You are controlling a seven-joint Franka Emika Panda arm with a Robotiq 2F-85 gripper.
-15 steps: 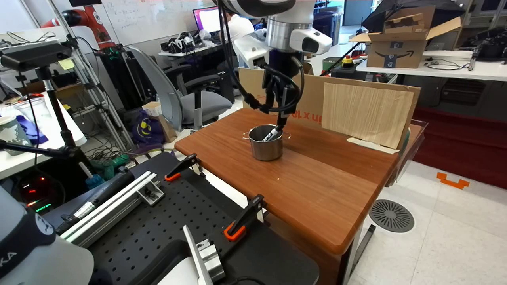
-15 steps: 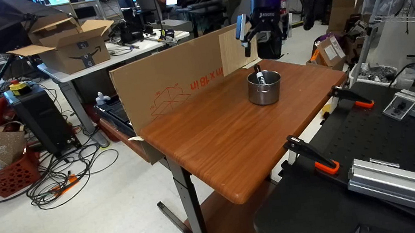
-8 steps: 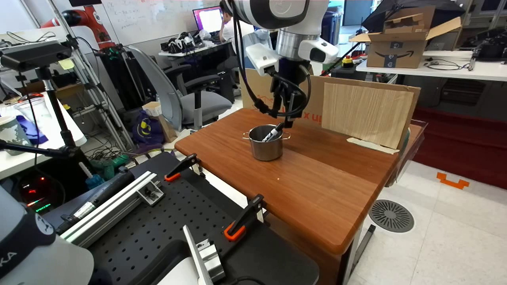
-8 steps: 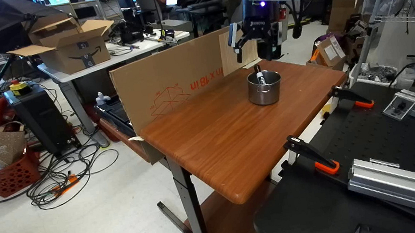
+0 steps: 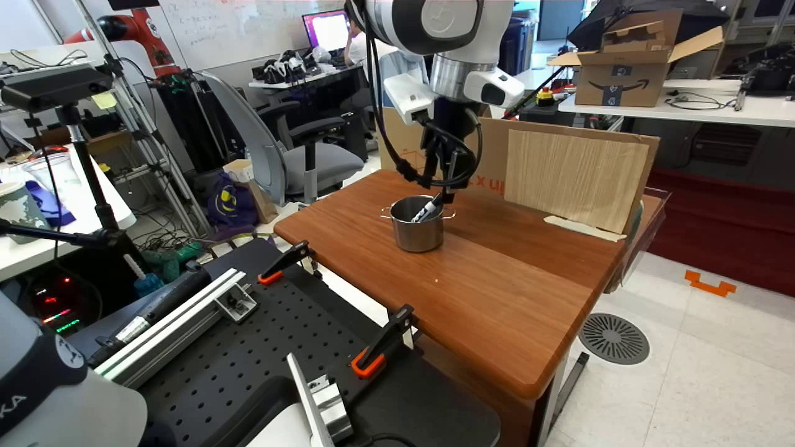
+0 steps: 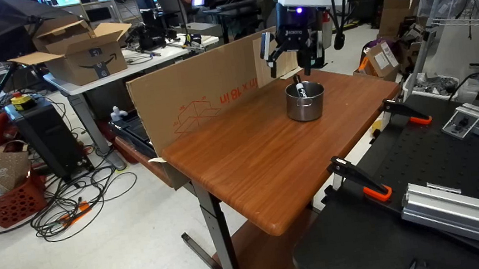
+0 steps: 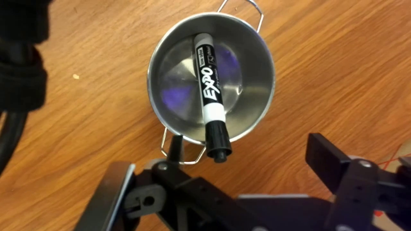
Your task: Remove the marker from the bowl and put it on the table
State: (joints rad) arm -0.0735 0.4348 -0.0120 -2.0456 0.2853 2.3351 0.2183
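The marker (image 7: 210, 83) is black and grey with a white band. It leans inside the grey metal bowl (image 7: 261, 80), its black cap sticking out over the rim. Both exterior views show the marker (image 5: 426, 211) (image 6: 300, 88) tilted in the bowl (image 5: 417, 237) (image 6: 305, 111), which stands upright on the reddish-brown table (image 5: 497, 292) (image 6: 247, 161). My gripper (image 7: 249, 150) is open and empty, pointing down. In an exterior view the gripper (image 6: 290, 71) is just above the cap. In the wrist view the cap's end lies nearer the left finger, and neither finger visibly touches it.
A cardboard panel (image 6: 198, 98) stands along the table's far edge, behind the gripper. Two orange-handled clamps (image 5: 385, 341) (image 5: 284, 264) grip the black perforated bench beside the table's near edge. The bowl has wire handles on two sides (image 7: 183, 163).
My gripper has shifted above the bowl; in an exterior view it moved left and down, closer to the marker's cap. It has turned slightly. The marker and bowl have not moved.
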